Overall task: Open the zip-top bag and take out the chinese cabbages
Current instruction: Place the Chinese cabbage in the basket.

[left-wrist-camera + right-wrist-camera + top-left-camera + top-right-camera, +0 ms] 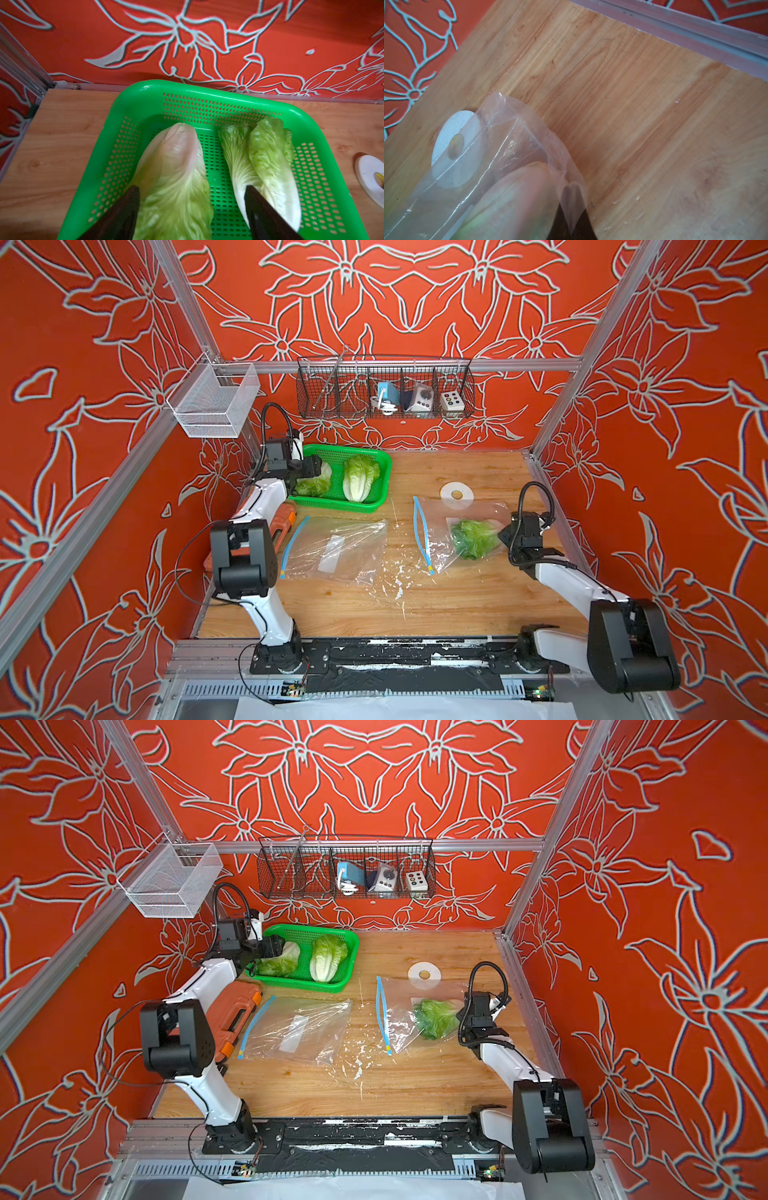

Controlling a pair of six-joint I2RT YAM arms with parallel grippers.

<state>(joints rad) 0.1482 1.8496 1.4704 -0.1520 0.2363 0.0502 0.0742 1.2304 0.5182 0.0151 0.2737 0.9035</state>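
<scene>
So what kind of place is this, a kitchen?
Probably a robot test booth, not a kitchen: two robot arms bolted at a wooden table, red patterned walls on a metal frame closing it in.

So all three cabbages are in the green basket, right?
No, only two cabbages are in the basket. The third cabbage is inside the bag, as both top views show.

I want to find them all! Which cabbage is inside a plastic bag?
The leafy cabbage in the zip-top bag beside the white disc. The other two lie bare in the green basket.
</scene>
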